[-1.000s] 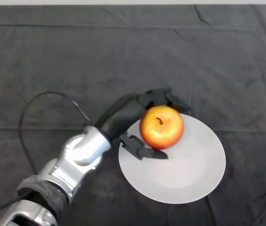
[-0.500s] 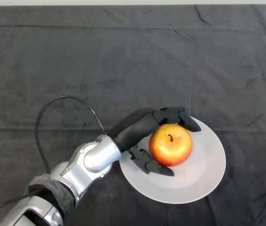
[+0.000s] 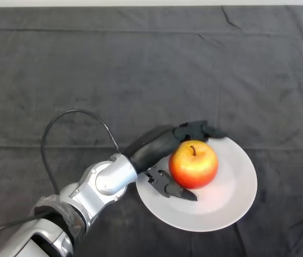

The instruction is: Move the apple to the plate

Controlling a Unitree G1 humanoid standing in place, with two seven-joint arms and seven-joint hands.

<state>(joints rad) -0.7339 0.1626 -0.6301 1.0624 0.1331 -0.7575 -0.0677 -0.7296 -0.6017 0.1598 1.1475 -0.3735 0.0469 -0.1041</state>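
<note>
My left hand, fingers opening around the apple, leaves it on the plate, lower-center frame.

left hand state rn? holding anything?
Left hand: opening to let go of the apple, fingers and thumb spreading round it over the plate.

No text, label, brand, number or sign could be read anywhere: not on the apple, the white plate, the robot hand, or the dark cloth covering the surface.
</note>
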